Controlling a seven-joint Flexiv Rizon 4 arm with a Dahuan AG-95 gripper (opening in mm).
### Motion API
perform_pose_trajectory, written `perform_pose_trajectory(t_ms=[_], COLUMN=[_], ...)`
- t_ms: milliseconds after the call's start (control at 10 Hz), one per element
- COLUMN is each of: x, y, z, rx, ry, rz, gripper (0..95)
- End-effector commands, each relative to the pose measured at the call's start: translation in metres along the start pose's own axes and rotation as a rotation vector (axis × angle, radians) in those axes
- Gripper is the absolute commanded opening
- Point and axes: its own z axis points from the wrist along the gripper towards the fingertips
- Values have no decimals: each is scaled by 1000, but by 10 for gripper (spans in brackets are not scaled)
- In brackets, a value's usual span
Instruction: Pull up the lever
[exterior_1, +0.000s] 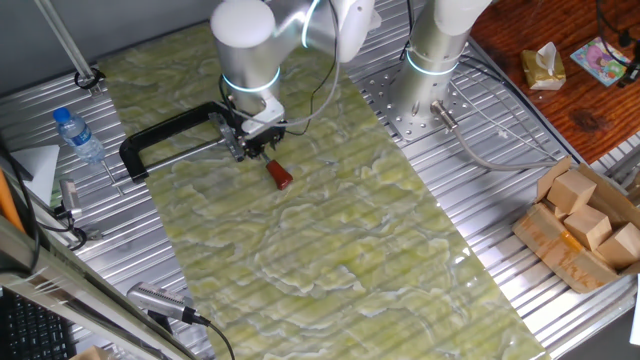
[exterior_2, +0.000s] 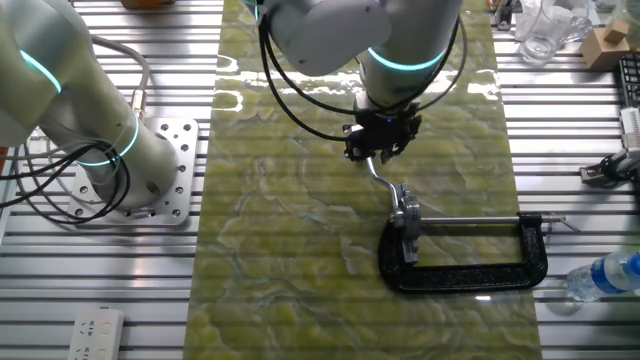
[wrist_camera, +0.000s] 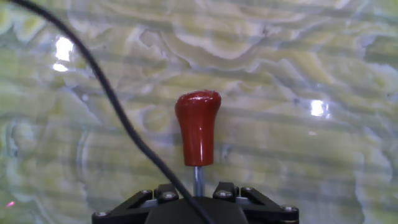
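The lever is a thin silver rod with a red-brown cap (wrist_camera: 198, 127). It sticks out from its small metal base on the black C-clamp (exterior_1: 165, 135). In one fixed view the cap (exterior_1: 281, 177) points toward the front right, low over the mat. My gripper (wrist_camera: 198, 193) straddles the rod just behind the cap, with one finger (wrist_camera: 158, 190) on each side. The jaws stand narrow around the rod, and the contact point is hidden by the hand. In the other fixed view my gripper (exterior_2: 380, 140) sits over the bent rod (exterior_2: 385, 180), and the cap is hidden there.
The clamp's long screw rod (exterior_2: 480, 220) runs left from the base. A water bottle (exterior_1: 78, 135) stands at the left. Wooden blocks in a box (exterior_1: 585, 225) are at the right. A second arm's base (exterior_1: 430, 75) is behind. A black cable (wrist_camera: 106, 99) crosses the hand view.
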Motion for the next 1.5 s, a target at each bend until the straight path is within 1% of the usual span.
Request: perform_pose_trajectory(t_ms=[100, 300, 400, 600, 900, 1200, 1300, 1400, 1500], x=[1, 0, -1, -2, -7, -10, -10, -10, -10], y=[-2, -2, -2, -2, -4, -4, -4, -4, -4], z=[4, 7, 9, 10, 14, 17, 17, 18, 18], rx=[3, 2, 7, 16, 18, 20, 19, 18, 21], ry=[22, 43, 56, 80, 92, 103, 108, 122, 128], rz=[8, 14, 17, 25, 39, 37, 36, 36, 35], gripper=[190, 190, 380, 380, 380, 380, 380, 380, 190])
